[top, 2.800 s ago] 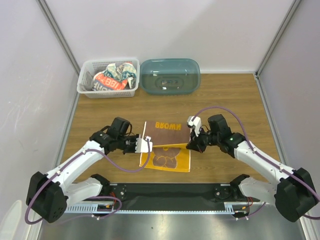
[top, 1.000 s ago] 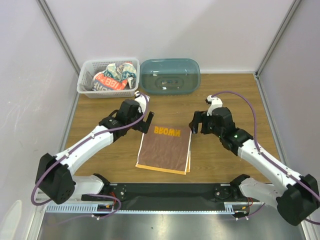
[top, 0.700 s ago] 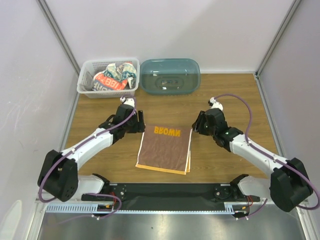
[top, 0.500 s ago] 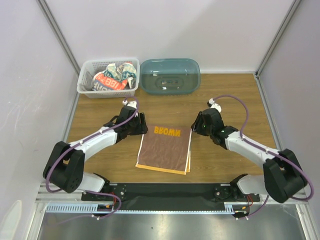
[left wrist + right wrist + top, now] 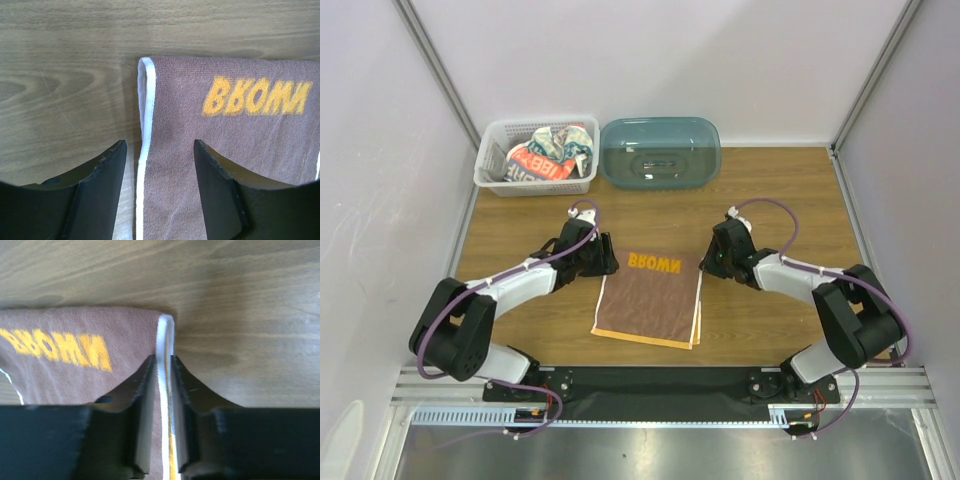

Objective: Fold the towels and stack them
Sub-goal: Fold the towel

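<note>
A brown towel [image 5: 650, 298] with orange lettering lies folded flat at the middle of the table. My left gripper [image 5: 607, 262] is down at its far left corner. In the left wrist view the left gripper [image 5: 160, 150] stands open astride the towel's white left edge [image 5: 145, 125], one finger on wood, the other on the cloth. My right gripper [image 5: 706, 262] is at the far right corner. In the right wrist view the right gripper [image 5: 163, 361] is pinched on the towel's white and orange right edge [image 5: 165, 330]. A white printed towel [image 5: 548, 152] lies bunched in the basket.
The white lattice basket [image 5: 488, 184] stands at the back left. A translucent teal tub [image 5: 660, 152] sits beside it at the back middle. Grey walls close in the table on three sides. Both arms reach inward low over the wood.
Both grippers have come down and inward to the towel's far corners. The left jaws have opened partway; the right jaws have closed onto the right edge.
</note>
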